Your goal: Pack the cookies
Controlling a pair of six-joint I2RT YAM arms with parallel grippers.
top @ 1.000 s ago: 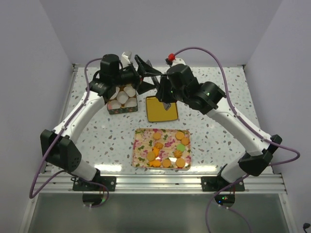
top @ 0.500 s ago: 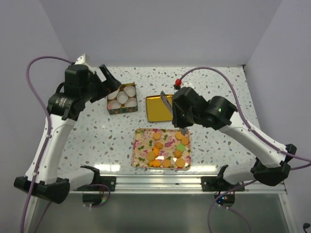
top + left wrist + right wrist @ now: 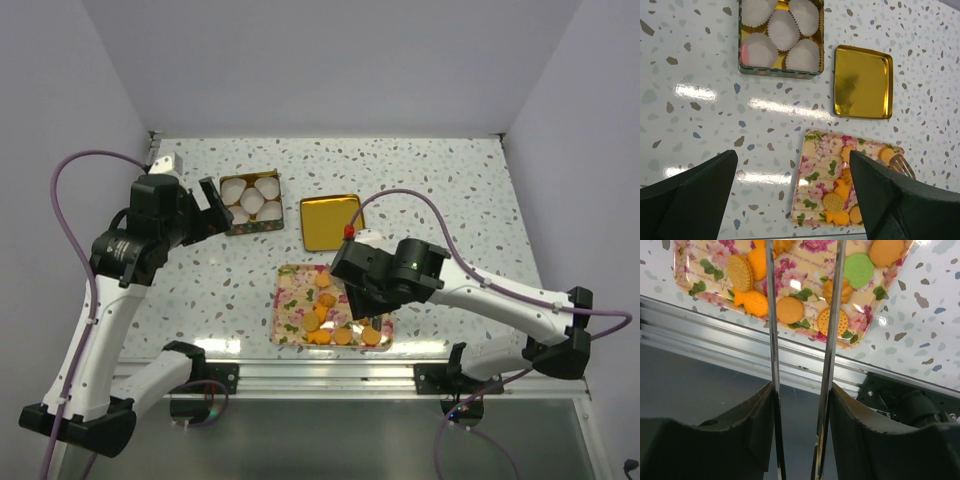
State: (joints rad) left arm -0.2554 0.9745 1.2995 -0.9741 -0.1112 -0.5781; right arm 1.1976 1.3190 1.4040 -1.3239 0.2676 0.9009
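About a dozen cookies (image 3: 343, 336) from overhead, all on the flowered tray (image 3: 290, 300) at the near edge of the table (image 3: 450, 190), under the right gripper (image 3: 366, 318), with the left gripper (image 3: 215, 200) just beside the tin (image 3: 262, 228) of paper cups (image 3: 250, 197) and the gold lid (image 3: 332, 222) to the tin's right. From the left wrist: black fingers (image 3: 695, 195) spread wide around nothing, above speckled table, with tin, lid and tray farther out. From the right wrist: two thin metal fingers (image 3: 771, 315) parted over the cookies at the tray's near end, gripping none.
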